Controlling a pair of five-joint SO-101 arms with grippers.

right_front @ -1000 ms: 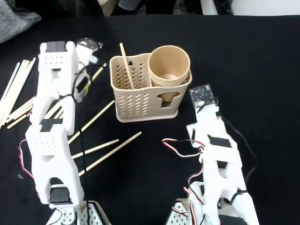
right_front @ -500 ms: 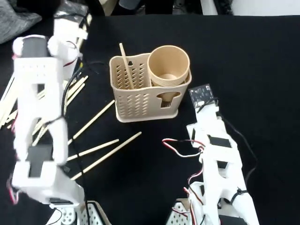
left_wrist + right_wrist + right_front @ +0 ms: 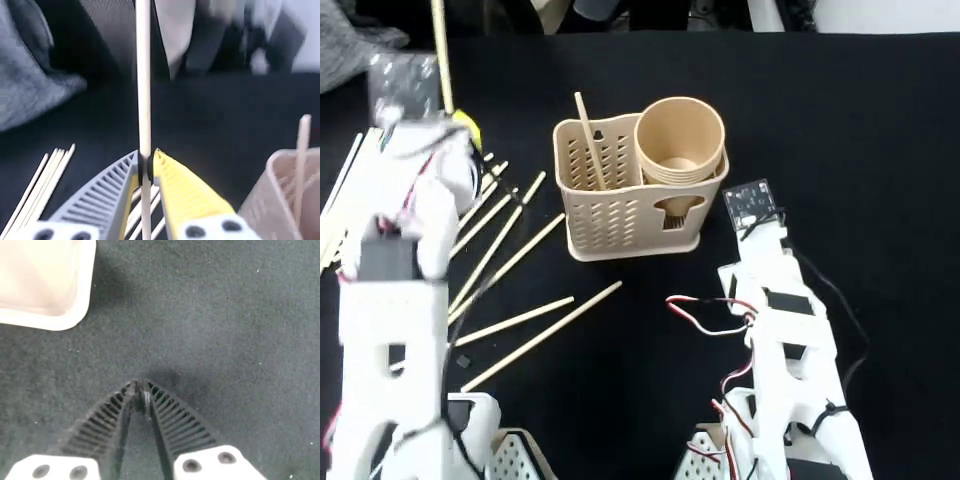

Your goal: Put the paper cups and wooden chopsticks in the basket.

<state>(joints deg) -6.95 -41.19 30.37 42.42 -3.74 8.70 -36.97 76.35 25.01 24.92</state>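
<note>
Chopstick (image 3: 143,75) stands upright, clamped in the left end effector (image 3: 146,160), raised to the left of the basket (image 3: 620,215), which holds stacked paper cups (image 3: 680,130). The right end effector (image 3: 137,390) is closed and empty, low over the worktop (image 3: 840,120) just beside the basket. Loose chopsticks (image 3: 520,320) lie on the worktop.

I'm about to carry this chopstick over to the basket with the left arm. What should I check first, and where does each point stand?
1. Grip: ok, left gripper is shut on the held chopstick, which is upright.
2. Stick length below the gripper: cannot tell.
3. Room in the basket: ok, only one stowed chopstick in its slotted compartment.
4. Cups: ok, paper cups are stacked in the other compartment.
5. Path: ok, right gripper is shut, beyond the basket.
6. Job finished: not ok, loose chopsticks lie on the table.
</note>
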